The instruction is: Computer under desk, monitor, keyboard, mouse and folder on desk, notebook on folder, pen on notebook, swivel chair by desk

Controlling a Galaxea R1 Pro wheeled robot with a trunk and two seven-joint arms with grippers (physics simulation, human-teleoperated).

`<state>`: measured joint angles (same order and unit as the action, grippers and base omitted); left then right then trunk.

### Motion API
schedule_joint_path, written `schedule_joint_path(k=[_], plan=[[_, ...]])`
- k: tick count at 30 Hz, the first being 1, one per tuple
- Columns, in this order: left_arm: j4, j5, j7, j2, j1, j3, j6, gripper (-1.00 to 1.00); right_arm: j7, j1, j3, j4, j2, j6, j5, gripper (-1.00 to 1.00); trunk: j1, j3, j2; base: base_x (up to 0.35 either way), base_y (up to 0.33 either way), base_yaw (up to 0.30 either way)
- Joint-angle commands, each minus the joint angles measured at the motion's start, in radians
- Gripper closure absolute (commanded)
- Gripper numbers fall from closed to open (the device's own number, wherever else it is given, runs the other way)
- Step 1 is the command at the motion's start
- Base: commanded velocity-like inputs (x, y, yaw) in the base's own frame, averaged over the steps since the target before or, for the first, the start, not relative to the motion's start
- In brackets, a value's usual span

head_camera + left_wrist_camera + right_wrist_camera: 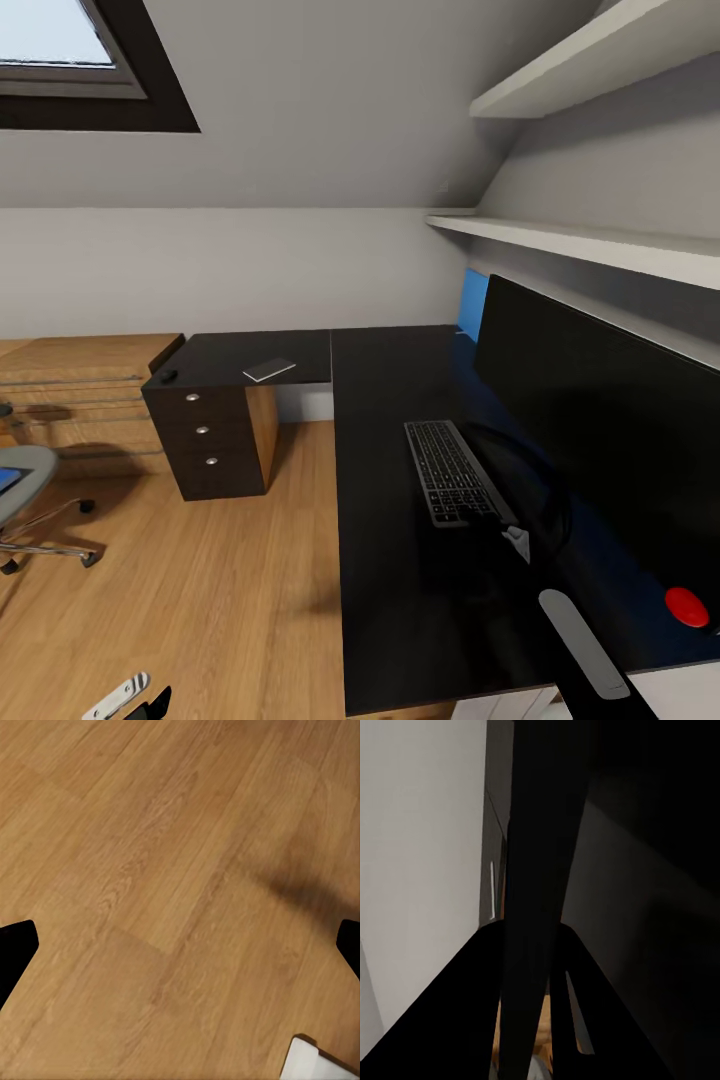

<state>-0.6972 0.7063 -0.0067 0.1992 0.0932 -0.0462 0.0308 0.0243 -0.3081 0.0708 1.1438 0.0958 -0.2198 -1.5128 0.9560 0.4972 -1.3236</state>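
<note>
The black desk (390, 600) carries the monitor (600, 440) along its right side. In front of the screen lies the keyboard (452, 472). My right gripper (510, 535) is at the keyboard's near end, and in the right wrist view a dark slab (544, 870) fills the gap between its fingers. On the far wing of the desk rest the mouse (168, 376) and the notebook (270, 369). The swivel chair (25, 480) stands at the left edge with the blue folder (6, 478) on its seat. My left gripper (180, 949) hangs open over bare floor. Computer and pen are out of view.
A black drawer unit (210, 440) sits under the desk's far wing, with a low wooden cabinet (90, 385) beside it. White shelves (590, 240) run along the wall above the monitor. Wooden floor (200, 580) lies open between the chair and the desk.
</note>
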Motion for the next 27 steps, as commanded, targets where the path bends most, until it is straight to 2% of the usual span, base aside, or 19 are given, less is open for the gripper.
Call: schedule_joint_path(k=[1, 22, 27], plan=[[0.000, 0.010, -0.001, 0.000, 0.000, 0.001, 0.003, -1.00, -0.001, 0.000, 0.001, -0.029, 0.001, -0.001, 0.002, 1.00, 0.000, 0.001, 0.000, 0.000, 0.000, 0.000], [0.002, 0.010, -0.002, 0.000, 0.000, 0.002, 0.001, -1.00, -0.002, 0.000, 0.001, -0.029, 0.001, -0.004, 0.002, 1.00, 0.000, 0.001, 0.000, 0.047, -0.022, 0.000], [0.002, 0.010, -0.002, 0.000, 0.000, 0.002, 0.001, -1.00, -0.030, 0.000, 0.000, -0.029, 0.001, -0.004, 0.002, 1.00, 0.000, 0.001, 0.000, 0.000, 0.000, 0.000]])
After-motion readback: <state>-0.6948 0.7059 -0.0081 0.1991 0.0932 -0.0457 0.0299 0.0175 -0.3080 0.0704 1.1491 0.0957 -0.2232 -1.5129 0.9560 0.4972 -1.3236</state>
